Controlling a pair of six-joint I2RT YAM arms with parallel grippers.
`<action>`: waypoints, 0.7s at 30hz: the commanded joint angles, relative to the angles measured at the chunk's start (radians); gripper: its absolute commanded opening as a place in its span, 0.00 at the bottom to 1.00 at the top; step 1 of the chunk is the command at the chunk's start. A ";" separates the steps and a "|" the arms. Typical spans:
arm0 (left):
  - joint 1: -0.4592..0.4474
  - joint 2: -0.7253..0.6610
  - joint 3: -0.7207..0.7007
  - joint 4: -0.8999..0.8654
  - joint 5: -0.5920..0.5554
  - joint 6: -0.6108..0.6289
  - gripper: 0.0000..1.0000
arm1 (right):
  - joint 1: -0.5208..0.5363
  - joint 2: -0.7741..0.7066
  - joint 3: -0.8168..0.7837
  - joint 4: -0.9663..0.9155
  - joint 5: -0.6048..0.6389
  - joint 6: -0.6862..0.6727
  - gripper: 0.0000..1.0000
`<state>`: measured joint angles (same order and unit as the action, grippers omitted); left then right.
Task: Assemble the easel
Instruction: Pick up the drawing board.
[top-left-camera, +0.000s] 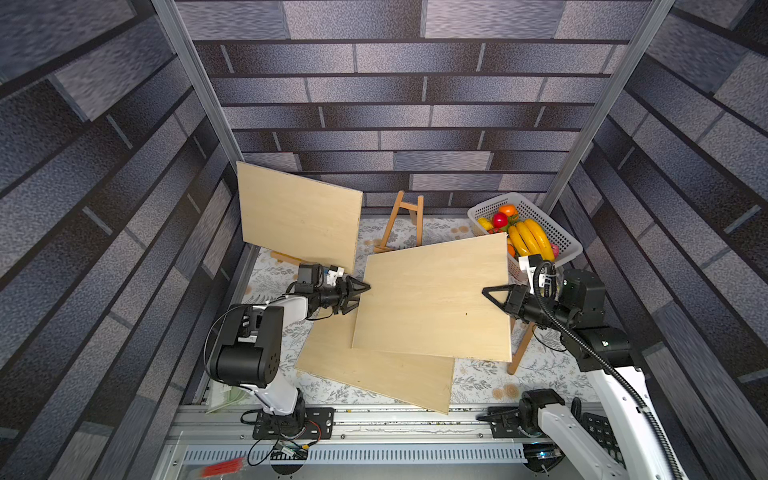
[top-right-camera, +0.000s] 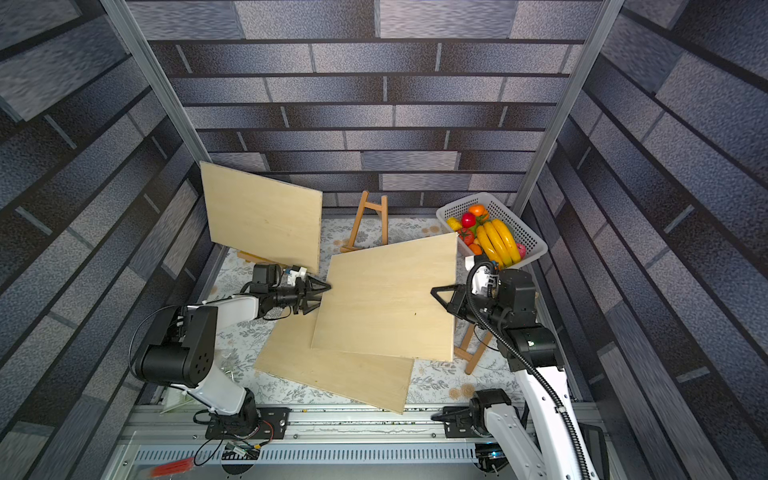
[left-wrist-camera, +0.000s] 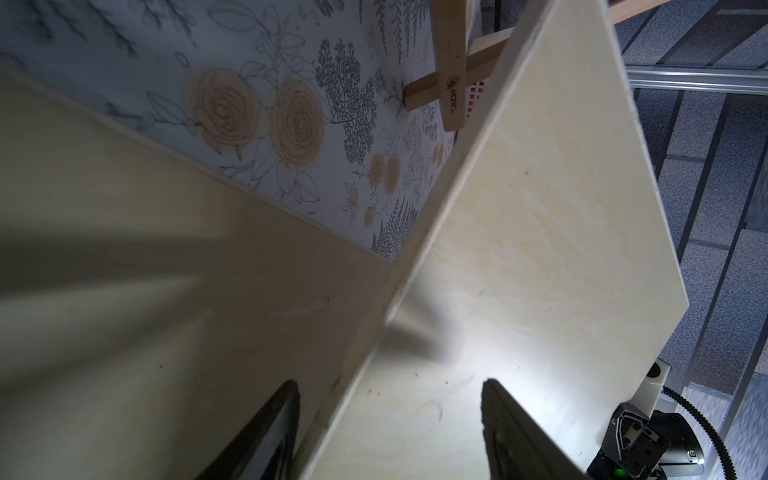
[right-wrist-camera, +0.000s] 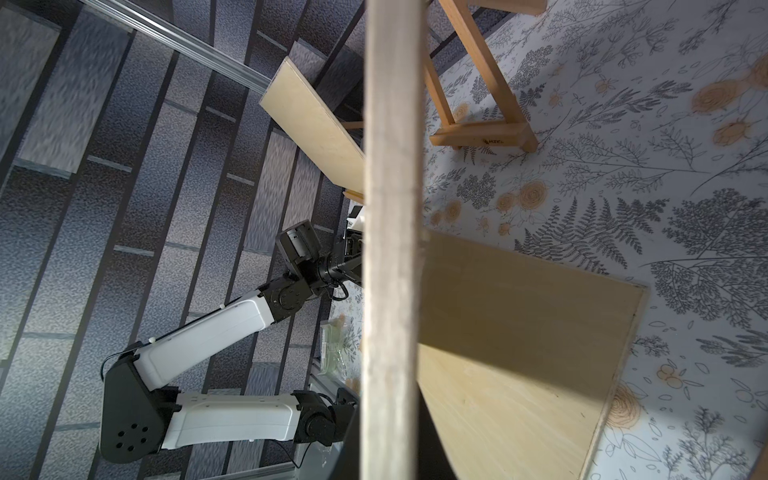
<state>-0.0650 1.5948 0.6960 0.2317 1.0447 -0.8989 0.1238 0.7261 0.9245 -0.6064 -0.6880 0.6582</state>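
Right end effector (top-left-camera: 488, 293) grips raised board (top-left-camera: 432, 307); left end effector (top-left-camera: 360, 296) seemingly astride.

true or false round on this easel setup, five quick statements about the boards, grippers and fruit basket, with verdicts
1. The right gripper is shut on the lifted board. True.
2. The white basket holds only bananas. False: the basket also holds an orange and a red fruit.
3. The middle easel at the back carries a board. False: it stands empty. The standing board is at the back left.
4. A flat board lies on the table under the lifted board. True.
5. The left gripper has its jaws on either side of the lifted board's edge. True.
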 joint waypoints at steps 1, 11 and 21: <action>0.006 -0.108 0.005 0.061 0.123 -0.054 0.65 | -0.006 -0.013 0.022 0.151 -0.161 0.016 0.00; 0.110 -0.252 0.035 -0.006 0.210 -0.083 0.47 | -0.013 -0.004 0.011 0.157 -0.286 0.017 0.00; 0.163 -0.280 0.044 0.126 0.224 -0.175 0.38 | -0.011 0.019 0.004 0.166 -0.358 0.028 0.00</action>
<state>0.1165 1.3621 0.6956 0.2718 1.1133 -1.0317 0.0975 0.7467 0.9245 -0.5102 -0.8955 0.6731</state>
